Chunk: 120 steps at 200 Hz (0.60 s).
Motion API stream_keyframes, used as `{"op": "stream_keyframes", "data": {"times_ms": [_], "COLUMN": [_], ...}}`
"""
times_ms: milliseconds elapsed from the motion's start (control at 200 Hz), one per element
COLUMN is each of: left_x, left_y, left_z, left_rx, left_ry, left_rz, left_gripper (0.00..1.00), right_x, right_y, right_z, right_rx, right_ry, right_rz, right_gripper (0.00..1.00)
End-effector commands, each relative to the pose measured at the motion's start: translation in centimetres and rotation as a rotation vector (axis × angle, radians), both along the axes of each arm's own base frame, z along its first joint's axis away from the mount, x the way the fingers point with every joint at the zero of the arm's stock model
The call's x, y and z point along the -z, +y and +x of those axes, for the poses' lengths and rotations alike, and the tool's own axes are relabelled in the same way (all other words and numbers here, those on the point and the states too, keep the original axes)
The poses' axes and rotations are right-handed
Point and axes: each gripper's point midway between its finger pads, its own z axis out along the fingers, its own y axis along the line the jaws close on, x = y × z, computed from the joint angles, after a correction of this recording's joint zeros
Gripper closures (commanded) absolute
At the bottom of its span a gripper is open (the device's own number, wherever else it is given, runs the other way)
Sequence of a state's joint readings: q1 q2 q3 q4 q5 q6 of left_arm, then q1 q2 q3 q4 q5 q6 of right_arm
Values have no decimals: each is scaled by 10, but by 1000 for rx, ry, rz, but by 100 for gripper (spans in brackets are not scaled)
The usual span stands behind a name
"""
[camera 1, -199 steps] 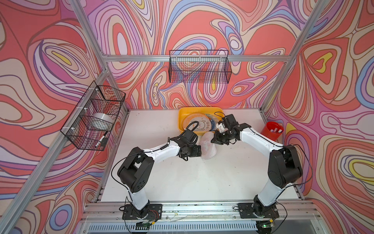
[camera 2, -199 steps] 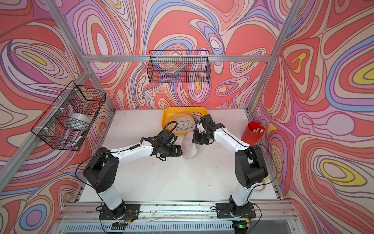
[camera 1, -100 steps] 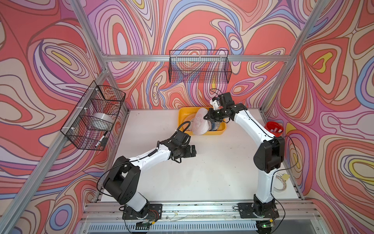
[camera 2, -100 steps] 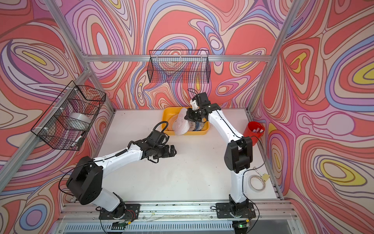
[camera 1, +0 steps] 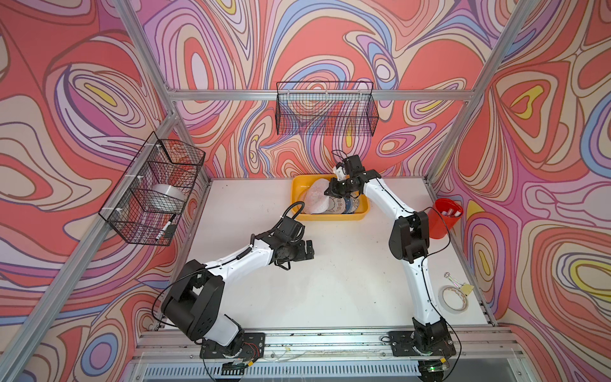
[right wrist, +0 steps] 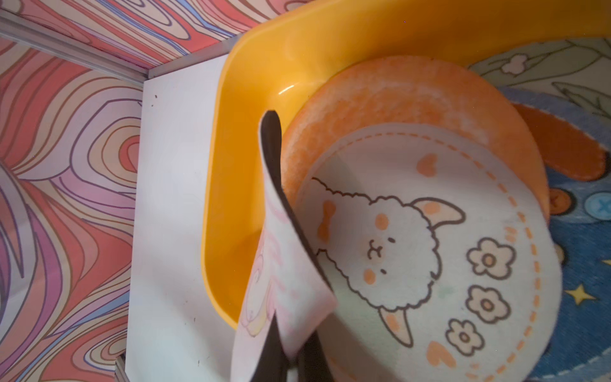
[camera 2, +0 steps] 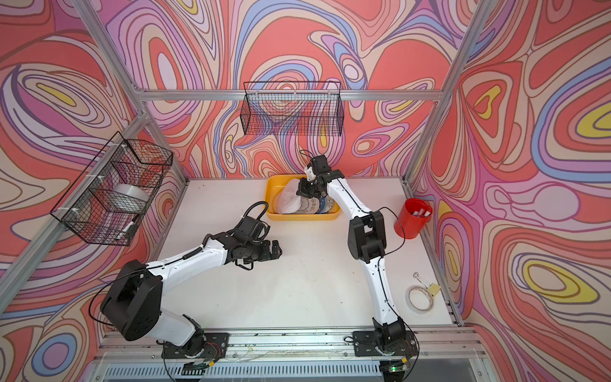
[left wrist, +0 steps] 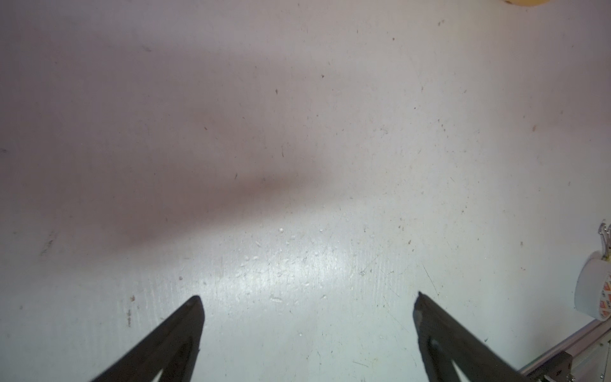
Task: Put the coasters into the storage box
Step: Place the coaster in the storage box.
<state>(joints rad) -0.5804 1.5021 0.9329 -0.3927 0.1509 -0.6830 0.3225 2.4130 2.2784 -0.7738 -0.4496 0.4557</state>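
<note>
The right gripper (right wrist: pixel 291 357) is clamping tight on the rim of a pale pink coaster (camera 1: pixel 315 200). It is hanging nearly on edge and leaning, its width running front to back over the left end of the storage box (camera 1: pixel 330 219), where other coasters (right wrist: pixel 429 248) are lying flat. The left gripper (left wrist: pixel 307 304) is hovering spread wide, empty, above the table (left wrist: pixel 297 132).

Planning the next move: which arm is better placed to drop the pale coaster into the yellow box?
Right. The right gripper is shut on the pale coaster over the storage box. The left gripper is open, empty, over bare table, apart from the box.
</note>
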Motion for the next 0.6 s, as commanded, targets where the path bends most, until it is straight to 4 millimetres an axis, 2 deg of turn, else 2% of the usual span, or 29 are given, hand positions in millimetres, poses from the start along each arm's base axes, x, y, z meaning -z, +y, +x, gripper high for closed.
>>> {"op": "stream_keyframes", "data": {"times_ms": [0, 85, 110, 140, 160, 255, 431, 596], "left_x": [-4, -5, -5, -5, -6, -5, -10, -17], "left_y": [13, 16, 17, 19, 20, 25, 37, 52], "left_z": [-4, -4, -4, -4, -4, -5, -3, 2], "left_rx": [-12, -14, -15, -16, -17, -22, -36, -54], "left_ry": [-11, -17, -18, -20, -22, -21, -45, -86], "left_rz": [35, 44, 47, 51, 53, 69, 106, 147], "left_gripper": [0, 0, 0, 0, 0, 0, 0, 0], "right_x": [24, 39, 43, 46, 50, 53, 39, 23], "right_y": [-34, -57, -63, -70, -75, -91, -107, -109], "right_z": [12, 12, 12, 12, 11, 8, -4, -21], "right_rx": [70, 100, 105, 113, 117, 126, 123, 102], "right_ry": [30, 59, 68, 75, 85, 101, 81, 45], "right_rz": [-30, -65, -76, -92, -105, -150, -181, -179], "right_gripper": [100, 100, 97, 90, 81, 52, 27, 17]}}
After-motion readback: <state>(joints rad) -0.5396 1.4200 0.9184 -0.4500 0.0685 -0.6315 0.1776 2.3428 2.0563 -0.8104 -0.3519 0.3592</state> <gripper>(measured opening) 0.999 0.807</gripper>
